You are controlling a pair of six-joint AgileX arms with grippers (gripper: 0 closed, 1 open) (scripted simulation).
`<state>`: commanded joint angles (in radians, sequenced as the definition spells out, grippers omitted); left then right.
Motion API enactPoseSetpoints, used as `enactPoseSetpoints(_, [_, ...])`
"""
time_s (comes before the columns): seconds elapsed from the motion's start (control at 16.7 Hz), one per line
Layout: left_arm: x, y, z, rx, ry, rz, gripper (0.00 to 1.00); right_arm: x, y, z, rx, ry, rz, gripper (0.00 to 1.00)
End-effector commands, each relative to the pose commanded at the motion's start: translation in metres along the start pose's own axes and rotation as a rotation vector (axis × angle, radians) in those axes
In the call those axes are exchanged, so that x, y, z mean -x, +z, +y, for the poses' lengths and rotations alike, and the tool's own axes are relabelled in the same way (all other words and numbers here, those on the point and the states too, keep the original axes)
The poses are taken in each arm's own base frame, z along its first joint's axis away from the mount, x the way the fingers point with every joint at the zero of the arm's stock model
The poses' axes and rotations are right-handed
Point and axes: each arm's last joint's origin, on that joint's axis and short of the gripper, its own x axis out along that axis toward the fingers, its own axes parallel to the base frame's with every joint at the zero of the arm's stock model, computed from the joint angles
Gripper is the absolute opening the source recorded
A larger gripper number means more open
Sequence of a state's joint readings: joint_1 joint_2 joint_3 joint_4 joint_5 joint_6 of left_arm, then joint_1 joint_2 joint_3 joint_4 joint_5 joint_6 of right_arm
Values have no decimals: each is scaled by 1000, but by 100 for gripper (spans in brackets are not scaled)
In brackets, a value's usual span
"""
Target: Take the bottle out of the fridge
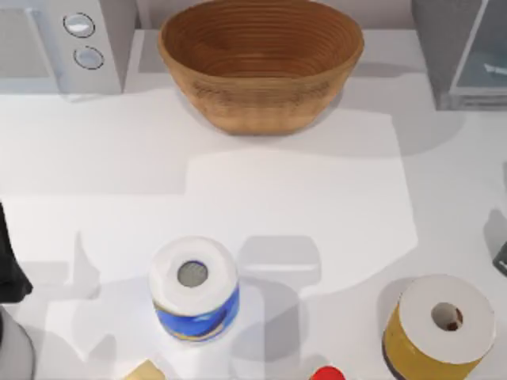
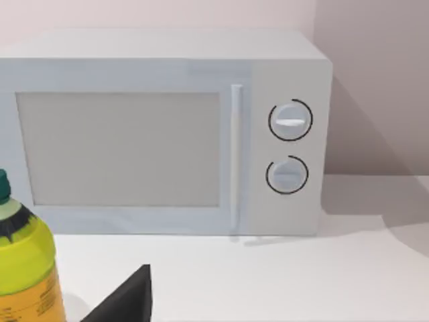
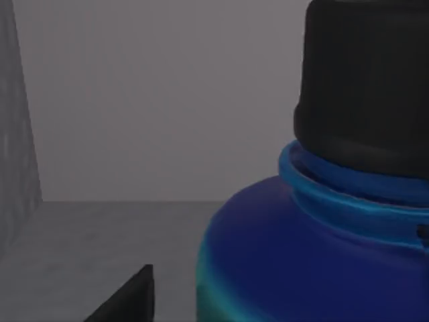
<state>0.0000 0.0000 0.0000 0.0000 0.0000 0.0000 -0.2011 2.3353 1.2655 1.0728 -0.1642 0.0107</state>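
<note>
The bottle (image 3: 315,268), blue with a black screw cap (image 3: 365,87), stands upright on the fridge's grey floor and looms very close in the right wrist view. One dark fingertip (image 3: 131,298) of my right gripper sits beside the bottle with a gap between them, so the gripper is open and holds nothing. Grey inner walls (image 3: 154,100) rise behind the bottle. From above, the fridge (image 1: 463,55) is the dark grey cabinet with a pale glassy panel at the table's back right. A part of my right arm (image 1: 501,255) shows at the right edge.
My left arm (image 1: 9,269) rests parked at the left edge, its fingertip (image 2: 127,298) facing the microwave (image 2: 161,134) beside a yellow-green bottle (image 2: 23,268). A wicker basket (image 1: 261,59) stands at the back centre. Near the front stand a blue-labelled container (image 1: 194,289) and a yellow one (image 1: 440,324).
</note>
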Motion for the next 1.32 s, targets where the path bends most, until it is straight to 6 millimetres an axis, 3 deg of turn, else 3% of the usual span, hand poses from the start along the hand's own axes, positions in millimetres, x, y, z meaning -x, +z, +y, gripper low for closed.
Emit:
enactPoseSetpoints(0.12, [0, 0, 0, 0, 0, 0, 100, 0, 0, 0, 0, 0, 0, 100])
enactPoseSetpoints(0.9, [0, 0, 0, 0, 0, 0, 100, 0, 0, 0, 0, 0, 0, 2])
enactPoseSetpoints(1.32, [0, 0, 0, 0, 0, 0, 100, 0, 0, 0, 0, 0, 0, 0])
